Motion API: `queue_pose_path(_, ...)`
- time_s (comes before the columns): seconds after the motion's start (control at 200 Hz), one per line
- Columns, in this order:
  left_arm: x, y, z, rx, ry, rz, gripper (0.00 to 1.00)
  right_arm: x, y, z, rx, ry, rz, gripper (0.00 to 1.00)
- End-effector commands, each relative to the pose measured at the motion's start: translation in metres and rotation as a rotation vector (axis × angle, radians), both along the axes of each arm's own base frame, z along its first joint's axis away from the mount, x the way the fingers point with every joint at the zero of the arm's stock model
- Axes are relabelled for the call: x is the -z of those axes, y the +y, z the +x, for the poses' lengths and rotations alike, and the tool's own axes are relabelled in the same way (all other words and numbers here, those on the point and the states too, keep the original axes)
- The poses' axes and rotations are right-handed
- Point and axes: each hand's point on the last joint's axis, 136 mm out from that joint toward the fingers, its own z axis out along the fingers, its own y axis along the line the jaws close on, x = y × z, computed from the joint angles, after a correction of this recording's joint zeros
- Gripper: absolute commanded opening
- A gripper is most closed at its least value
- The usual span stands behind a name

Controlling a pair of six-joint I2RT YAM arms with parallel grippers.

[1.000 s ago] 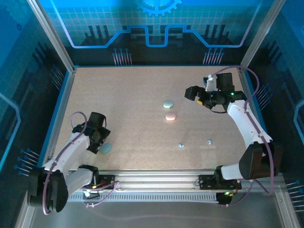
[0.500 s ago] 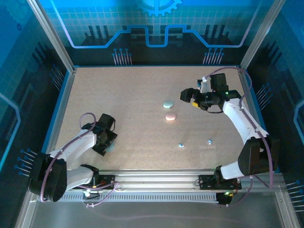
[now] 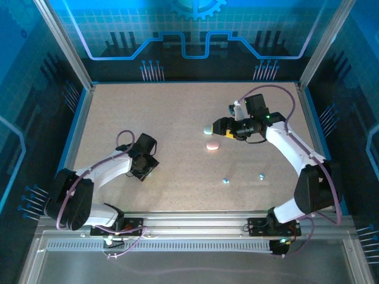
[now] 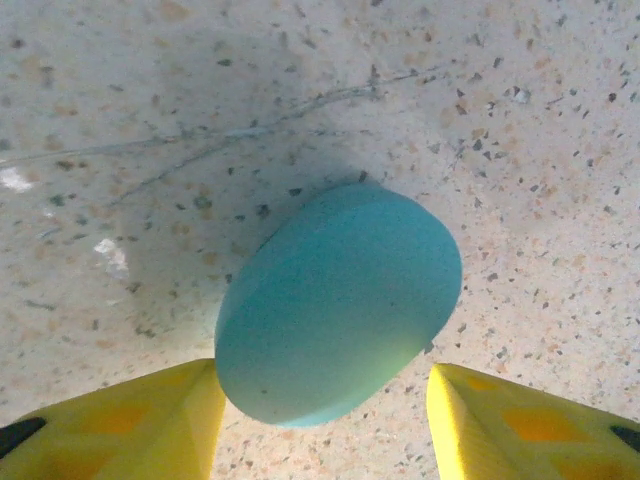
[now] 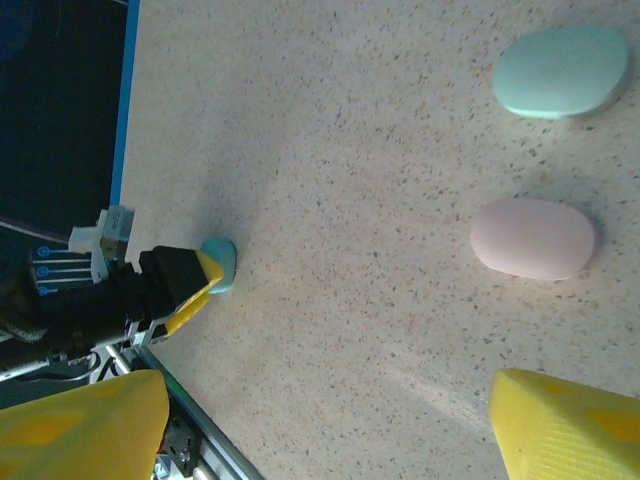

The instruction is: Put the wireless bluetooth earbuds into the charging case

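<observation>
A teal oval case [image 4: 340, 300] lies tilted between the yellow fingers of my left gripper [image 4: 325, 425]. The left finger touches it and the right one holds it from the other side, so this gripper is part closed. In the top view my left gripper [image 3: 144, 170] covers that case. My right gripper [image 3: 215, 127] hangs open beside a pale green case [image 3: 208, 129], with a pink case [image 3: 212, 145] just below. In the right wrist view both cases, pale green [image 5: 560, 70] and pink [image 5: 533, 238], lie ahead of the wide-open fingers. Two tiny pale blue earbuds [image 3: 225, 180] [image 3: 261, 176] rest on the table nearer the front.
The speckled table [image 3: 166, 118] is bounded by a blue rim and metal frame posts. A rail [image 3: 195, 222] runs along the near edge. In the right wrist view the left gripper [image 5: 190, 285] and teal case [image 5: 220, 265] sit near the table's blue edge.
My left gripper has travelled right and away from the front edge, the teal case moving with it. My right gripper has swung left, ending beside the pale green case.
</observation>
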Motion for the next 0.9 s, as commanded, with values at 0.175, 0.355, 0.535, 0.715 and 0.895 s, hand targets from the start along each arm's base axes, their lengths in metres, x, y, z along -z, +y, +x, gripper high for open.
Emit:
queue_pose_path(0.175, -0.003, -0.013, 0.012, 0.147, 0.004, 0.017, 0.66, 0.006, 0.006, -0.003, -0.027, 0.007, -0.007, 0.84)
queue_pose_path(0.355, -0.018, 0.003, 0.017, 0.286, -0.020, 0.154, 0.74, 0.006, 0.004, -0.004, -0.023, 0.007, -0.013, 0.84)
queue_pose_path(0.535, -0.020, 0.014, 0.016, 0.447, 0.027, 0.259, 0.77, 0.006, 0.002, -0.005, -0.017, 0.006, -0.026, 0.85)
queue_pose_path(0.715, -0.013, -0.001, 0.029, 0.587, 0.035, 0.237, 0.73, 0.004, 0.001, -0.006, -0.013, 0.005, -0.033, 0.85)
queue_pose_path(0.895, 0.000, -0.004, 0.029, 0.697, 0.119, 0.248, 0.67, 0.003, -0.005, -0.010, -0.004, 0.000, -0.061, 0.86)
